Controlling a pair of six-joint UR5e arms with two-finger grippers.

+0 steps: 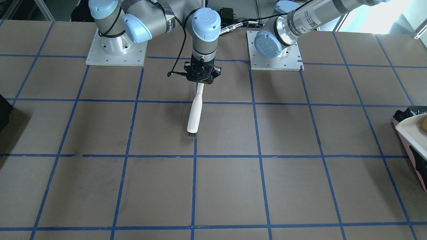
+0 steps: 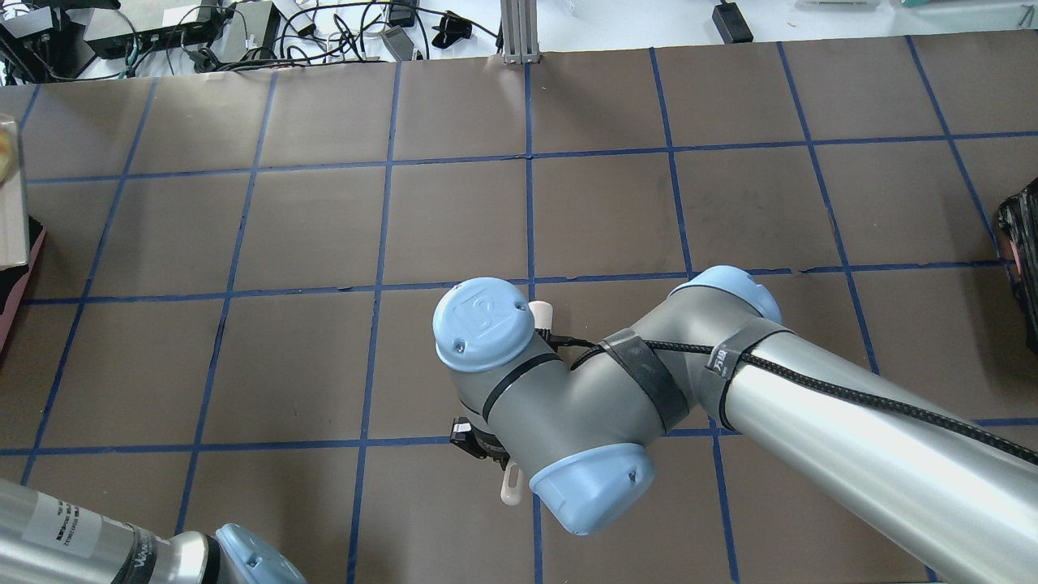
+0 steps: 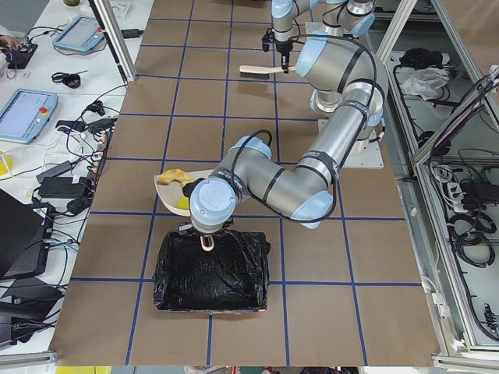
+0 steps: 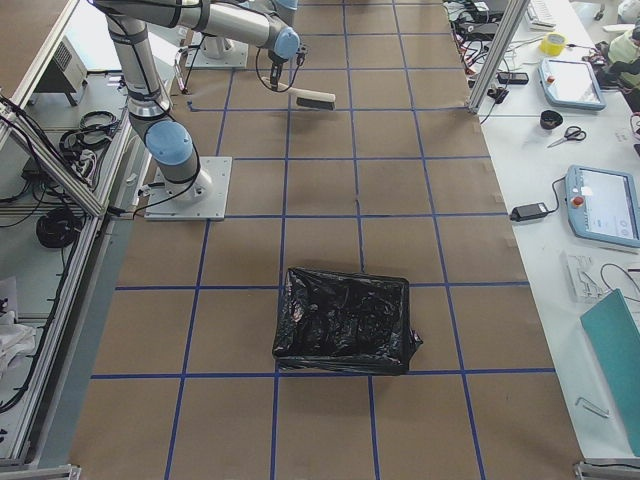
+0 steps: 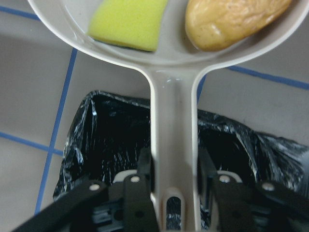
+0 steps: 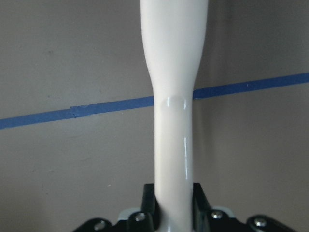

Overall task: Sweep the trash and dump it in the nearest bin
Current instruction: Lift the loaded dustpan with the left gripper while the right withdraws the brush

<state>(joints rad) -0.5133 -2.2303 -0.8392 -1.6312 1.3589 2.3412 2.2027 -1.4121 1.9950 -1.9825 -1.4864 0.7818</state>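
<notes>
Left wrist view: left gripper (image 5: 174, 166) clamped on the dustpan (image 5: 174, 67) handle, sponge (image 5: 126, 21) and potato chunk (image 5: 231, 21) ahead in it, bin (image 5: 106, 135) directly beneath. Dumping step, apparently: next, tip the load into the bin. Meanwhile the right gripper (image 6: 174, 193) pinches the brush (image 6: 174, 72).

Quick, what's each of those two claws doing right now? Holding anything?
Left gripper: closed, holding the white dustpan by its handle.
Right gripper: closed, holding the white brush by its handle.

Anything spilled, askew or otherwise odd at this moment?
Nothing stands out. The left gripper holds the dustpan, handle over the bin, with the sponge wedge and potato chunk inside. The right gripper holds the brush. No spill visible.
</notes>
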